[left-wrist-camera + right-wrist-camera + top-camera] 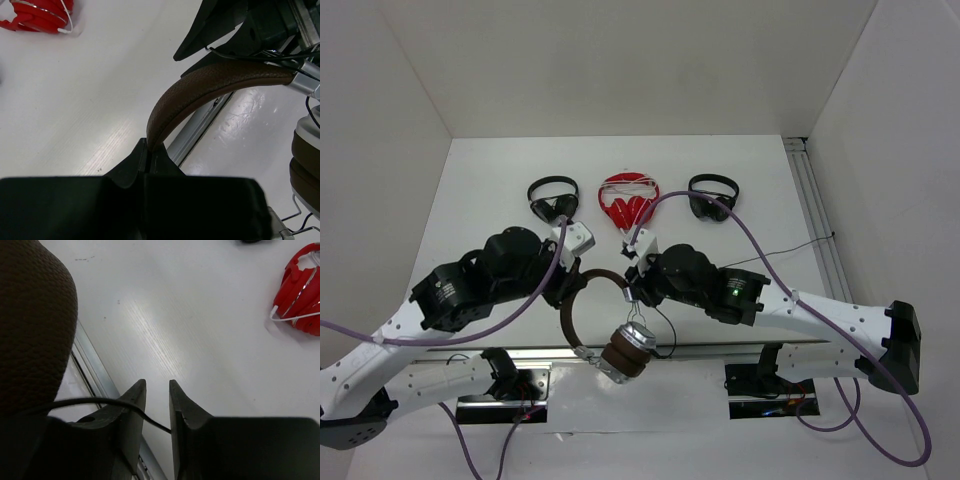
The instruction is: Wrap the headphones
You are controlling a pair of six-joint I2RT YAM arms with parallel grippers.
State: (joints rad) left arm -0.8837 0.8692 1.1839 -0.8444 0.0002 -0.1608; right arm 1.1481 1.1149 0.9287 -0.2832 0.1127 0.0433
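Observation:
The headphones (605, 340) have a dark brown headband (568, 318) and silver cups with brown pads (628, 352), and hang lifted over the table's near edge. My left gripper (572, 290) is shut on the headband; in the left wrist view its jaws (150, 146) pinch the band (215, 82), with a cup (306, 150) at the right. My right gripper (633, 292) is by the band's other end. In the right wrist view it (157, 384) stands narrowly open, and the thin dark cable (100, 401) crosses between the fingers. The band (35, 325) fills the left.
Two small black pairs (553, 200) (713, 196) and a red pair with white cord (628, 200) lie at the back of the white table. A metal rail (720, 350) runs along the near edge, under the headphones. White walls enclose three sides.

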